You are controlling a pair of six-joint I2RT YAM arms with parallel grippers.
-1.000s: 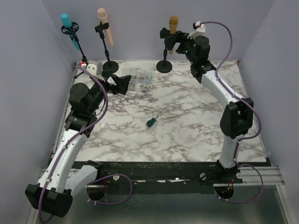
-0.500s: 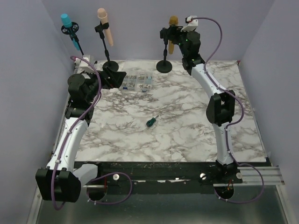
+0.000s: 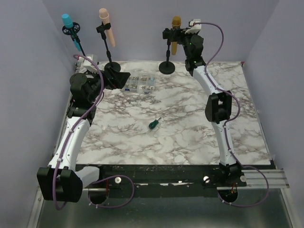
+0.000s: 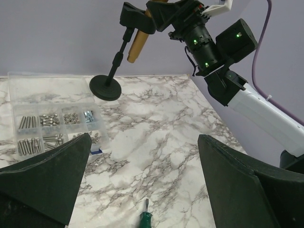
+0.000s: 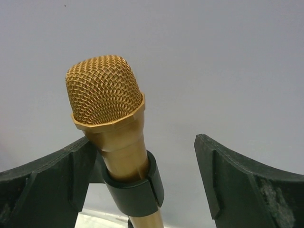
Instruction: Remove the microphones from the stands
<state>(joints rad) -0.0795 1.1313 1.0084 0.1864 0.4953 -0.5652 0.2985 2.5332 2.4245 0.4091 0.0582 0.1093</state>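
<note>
A gold microphone [image 3: 176, 27] sits tilted in the black clip [image 5: 135, 190] of a stand [image 3: 167, 67] at the back of the marble table. My right gripper [image 3: 171, 34] is open around it. In the right wrist view the microphone [image 5: 107, 109] is close against the left finger [image 5: 57, 175], with a wide gap to the right finger [image 5: 237, 180]. My left gripper [image 3: 121, 78] hangs open over the table's left side with nothing between its fingers. The left wrist view shows the microphone [image 4: 137, 42], its stand [image 4: 105, 88] and my right gripper [image 4: 156, 14].
A teal microphone [image 3: 70, 26] and a pink one [image 3: 107, 26] stand on their own stands at the back left. A clear screw box [image 3: 141, 83] lies near my left gripper. A green screwdriver [image 3: 154, 124] lies mid-table. Purple walls close in the back and sides.
My right arm has stretched back and left, bringing its open fingers around the gold microphone. My left arm has moved only a little, still open.
</note>
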